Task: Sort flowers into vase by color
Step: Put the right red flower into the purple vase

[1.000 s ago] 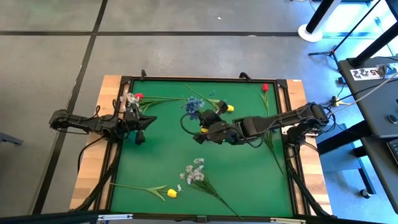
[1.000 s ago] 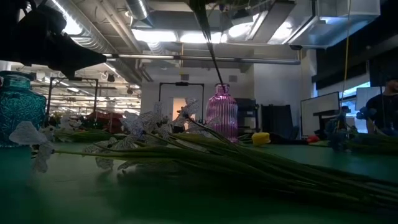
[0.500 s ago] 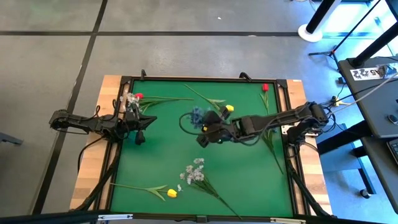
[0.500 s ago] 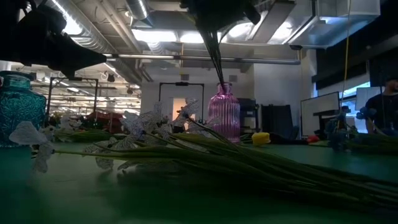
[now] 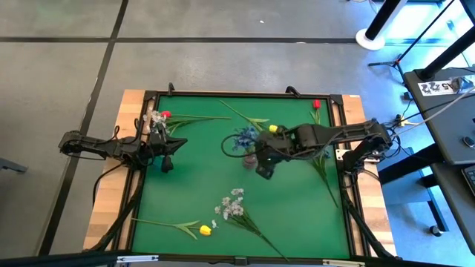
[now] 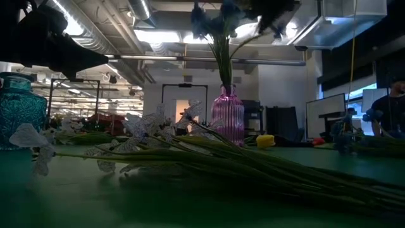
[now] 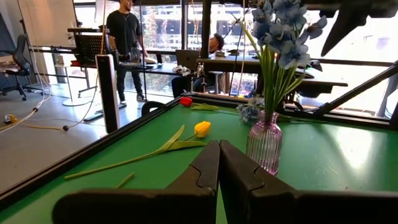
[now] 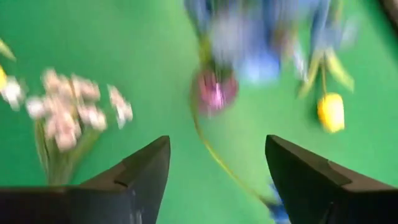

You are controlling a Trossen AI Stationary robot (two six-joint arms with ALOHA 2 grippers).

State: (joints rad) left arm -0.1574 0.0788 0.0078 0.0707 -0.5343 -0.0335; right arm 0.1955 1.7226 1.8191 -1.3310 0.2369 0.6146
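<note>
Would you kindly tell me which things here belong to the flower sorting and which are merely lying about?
Job:
- blue spray in pink vase
- teal vase
- white spray
- yellow tulips
- red tulips
- right claw, open

Lying about:
- monitor stand
- office chair

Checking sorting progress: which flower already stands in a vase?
The blue spray: it stands upright in the pink vase, while the white spray and single tulips lie flat.
</note>
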